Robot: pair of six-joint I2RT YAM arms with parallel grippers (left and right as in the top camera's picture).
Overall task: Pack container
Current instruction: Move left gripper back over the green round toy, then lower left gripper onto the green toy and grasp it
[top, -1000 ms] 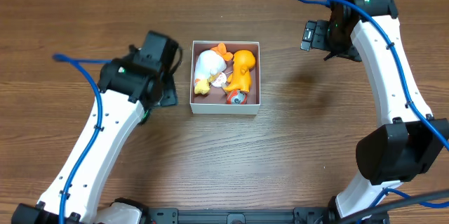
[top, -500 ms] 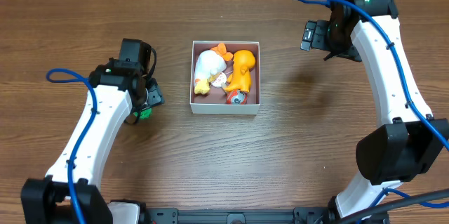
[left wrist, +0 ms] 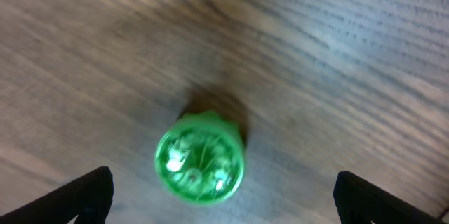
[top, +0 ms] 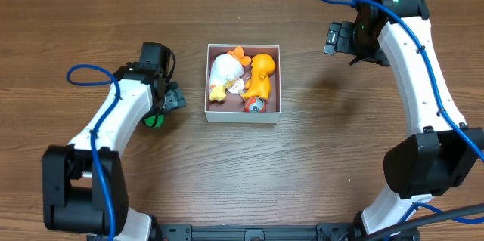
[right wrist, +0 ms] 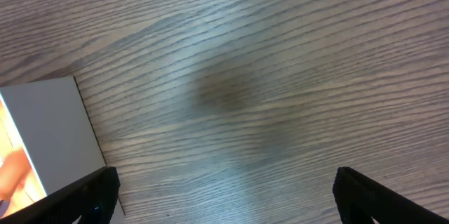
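Observation:
The container (top: 243, 115) is a shallow white-walled square box at the table's middle. In it lie a white and orange toy (top: 224, 72), an orange toy (top: 262, 72) and a small red toy (top: 254, 104). A green ball-like toy (top: 154, 120) lies on the wood left of the box; in the left wrist view (left wrist: 200, 157) it sits between the wide-apart fingers. My left gripper (top: 169, 101) is open just above it. My right gripper (top: 344, 41) is open and empty over bare wood right of the box, whose white wall (right wrist: 49, 129) shows in the right wrist view.
Blue cables run along both arms. Both arm bases stand at the table's near edge.
My left arm has come down over the green toy and turned a little. The right arm has not moved.

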